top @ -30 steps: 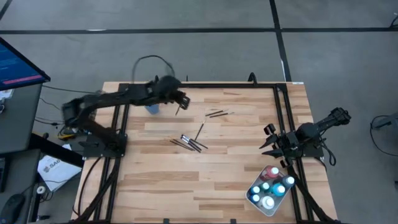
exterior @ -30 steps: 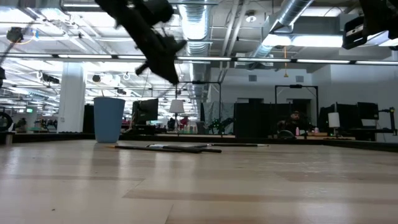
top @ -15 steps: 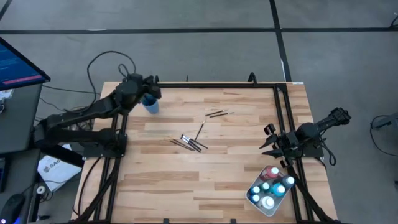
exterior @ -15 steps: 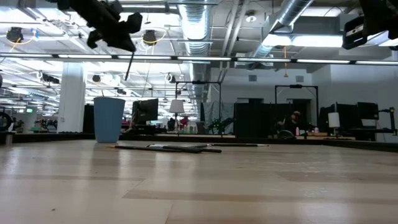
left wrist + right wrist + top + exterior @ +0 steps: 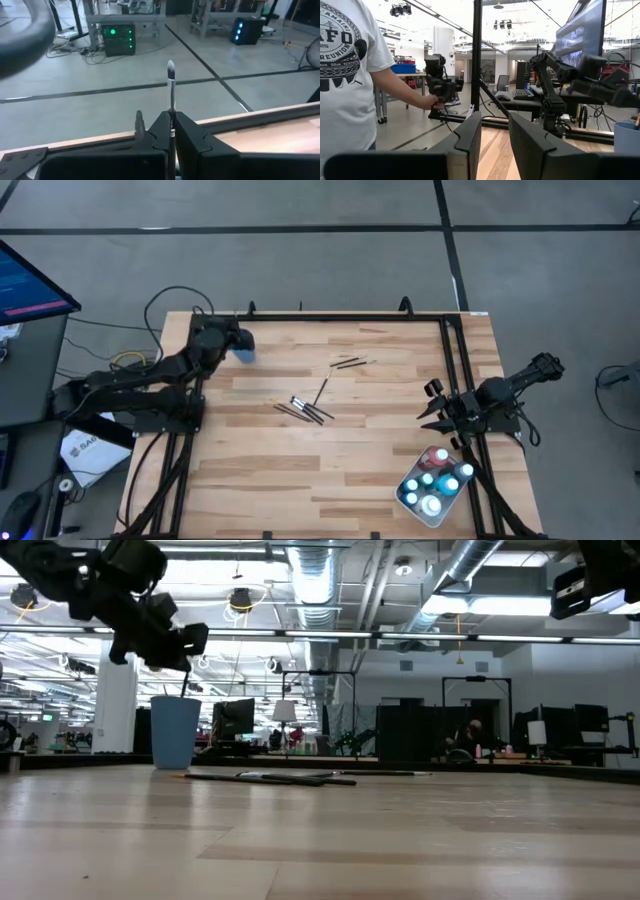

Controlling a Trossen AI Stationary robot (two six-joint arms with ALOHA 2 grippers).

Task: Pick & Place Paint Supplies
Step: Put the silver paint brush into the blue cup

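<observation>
**Brush pinched above the blue cup**

While the left gripper (image 5: 178,658) hangs at the upper left of the low view, its fingers are clamped on a thin paintbrush (image 5: 171,90), which hangs down into the round blue cup (image 5: 175,731); more slim dark brushes (image 5: 305,408) lie on the pale wooden table (image 5: 340,470); the right gripper (image 5: 430,408) waits mid-right, fingers narrowly parted, near the white tray (image 5: 405,499) of small paint bottles (image 5: 432,480).

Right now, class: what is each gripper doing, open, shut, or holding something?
Left gripper: shut on a paintbrush, above the blue cup.
Right gripper: open, holding nothing, waiting at the table's right edge.
</observation>
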